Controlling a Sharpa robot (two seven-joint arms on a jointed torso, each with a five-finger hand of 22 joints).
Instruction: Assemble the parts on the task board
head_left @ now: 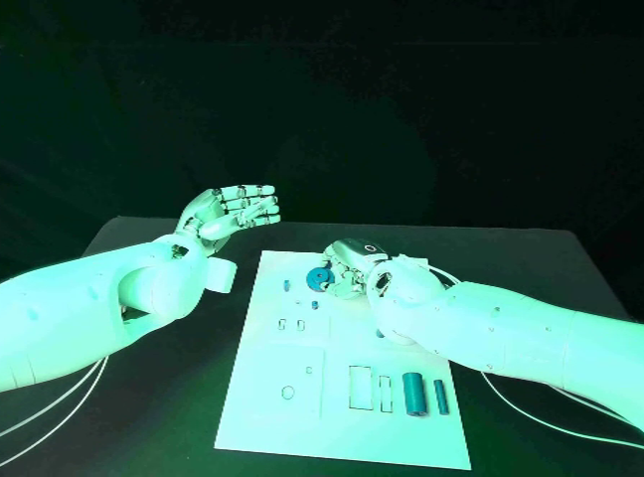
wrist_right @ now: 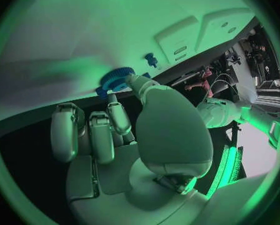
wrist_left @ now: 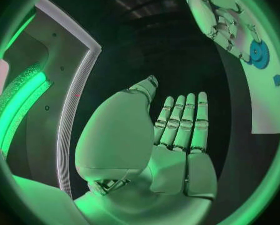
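The white task board [head_left: 272, 422] lies in the middle of the black table. A blue gear [head_left: 319, 278] sits at the board's far end. My right hand [head_left: 363, 268] is on it, its thumb and one fingertip [wrist_right: 113, 101] pinching the gear [wrist_right: 117, 77] at the rim while the other fingers curl in. The left wrist view shows that hand [wrist_left: 217, 17] beside the gear [wrist_left: 259, 54]. My left hand [head_left: 231, 213] hangs above the table left of the board, fingers straight, holding nothing; its palm [wrist_left: 177, 155] is bare.
A thick blue cylinder [head_left: 413, 395] and a slimmer blue pin [head_left: 441, 396] lie near the board's front right, beside rectangular slots [head_left: 363, 386]. A small blue piece [wrist_right: 151, 60] stands close to the gear, also seen as a small blue piece [wrist_left: 277, 79]. Bare table flanks the board.
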